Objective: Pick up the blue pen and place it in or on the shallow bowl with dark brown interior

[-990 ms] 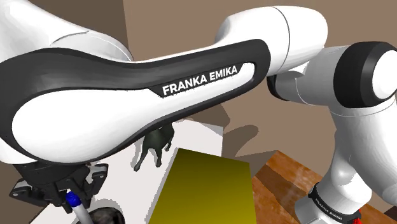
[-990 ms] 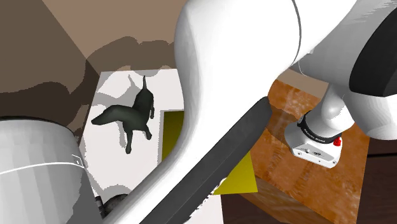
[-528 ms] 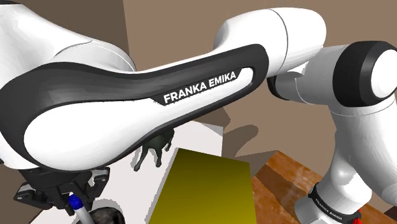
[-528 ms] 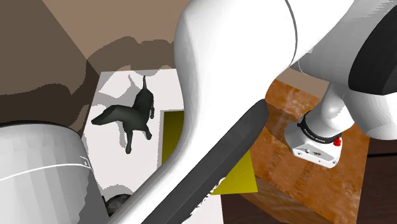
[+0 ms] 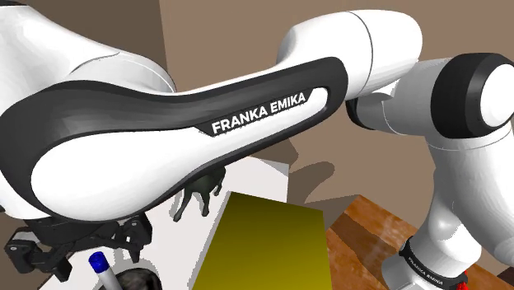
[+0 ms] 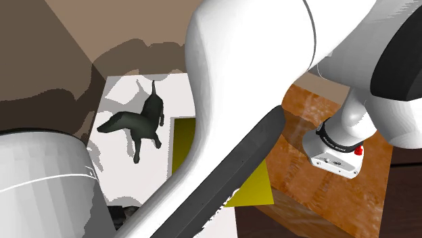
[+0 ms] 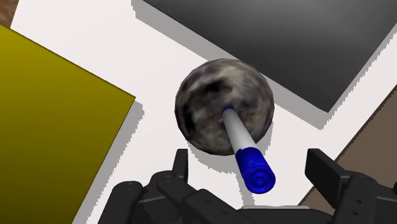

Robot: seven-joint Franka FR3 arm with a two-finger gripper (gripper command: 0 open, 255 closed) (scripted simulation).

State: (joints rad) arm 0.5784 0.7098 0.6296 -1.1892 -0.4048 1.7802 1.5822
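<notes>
The pen (image 7: 245, 149) leans with its pale end in the mottled bowl (image 7: 203, 108) on the white desk (image 7: 159, 51). Its blue cap rises toward the gripper (image 7: 249, 161), in the gap between the spread fingers (image 7: 181, 167), touching neither. The long axis runs from the bowl's centre across the rim nearest the gripper, so a straight retreat looks safe.

- The shoulder view sits close beside the arm (image 5: 165, 140), which crosses most of the picture. It looks down past the arm to the white table (image 5: 259, 185), dog figure (image 5: 198, 194) and yellow sheet (image 5: 264, 243).
- The second exterior view looks steeply down from near the arm on that same table, dog and sheet, plus the wooden stand top (image 6: 297, 189).
- The wrist view looks straight down from near the table at the bowl (image 7: 203, 108) and the sheet's corner.
</notes>
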